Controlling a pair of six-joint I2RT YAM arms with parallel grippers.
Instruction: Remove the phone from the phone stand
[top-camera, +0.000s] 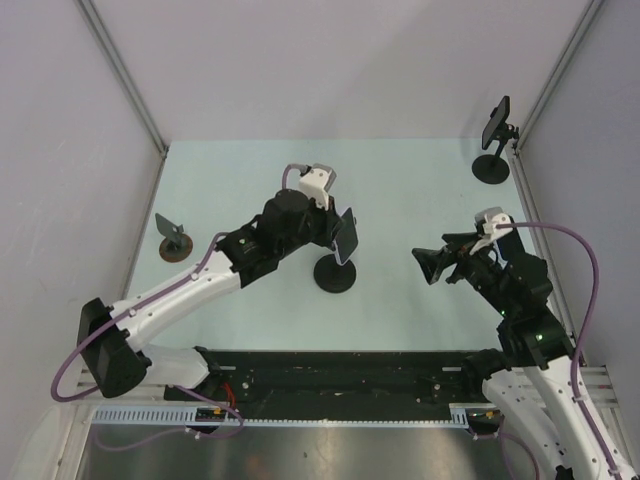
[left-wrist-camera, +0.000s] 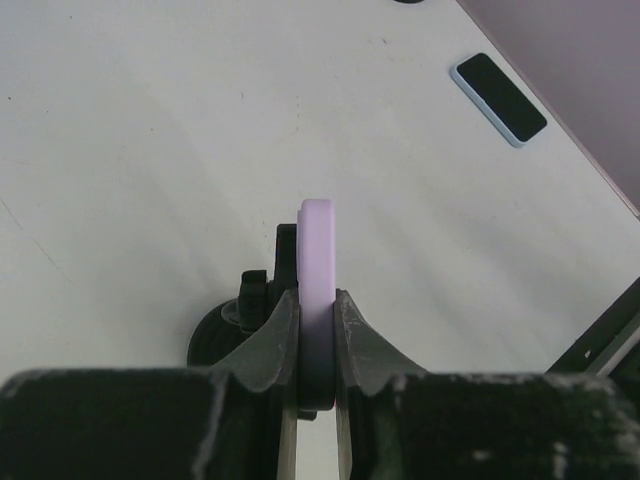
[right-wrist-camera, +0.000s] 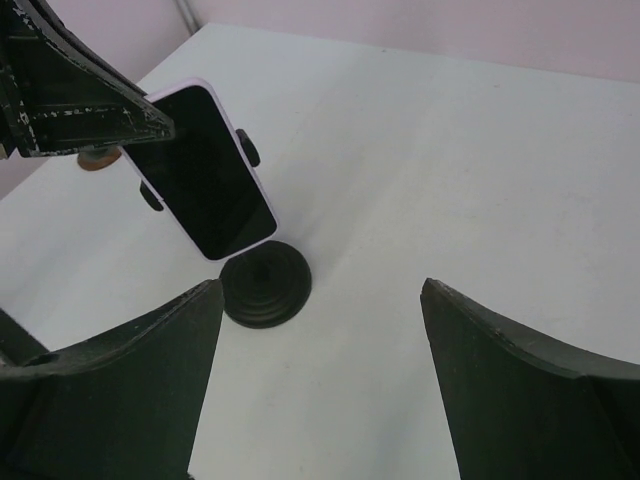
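Pale walls (top-camera: 300, 60) close in a light surface (top-camera: 400, 180) on three sides. The left arm (top-camera: 190, 285) stretches from the near left corner to the middle of the surface. The right arm (top-camera: 530, 320) is bent by the right edge. The right hand (top-camera: 435, 258) is spread wide, apart from everything and facing the middle. The left hand (top-camera: 338, 232) pinches the top edge of the phone (right-wrist-camera: 200, 170). The lilac phone sits tilted in the clips of the stand (right-wrist-camera: 265, 287), whose round black base rests mid-surface. A second stand (top-camera: 492, 165) at the far right corner carries a dark phone (top-camera: 496, 122). A small stand (top-camera: 175, 240) sits by the left edge. The left wrist view shows a flat phone (left-wrist-camera: 498, 98) lying near a wall.
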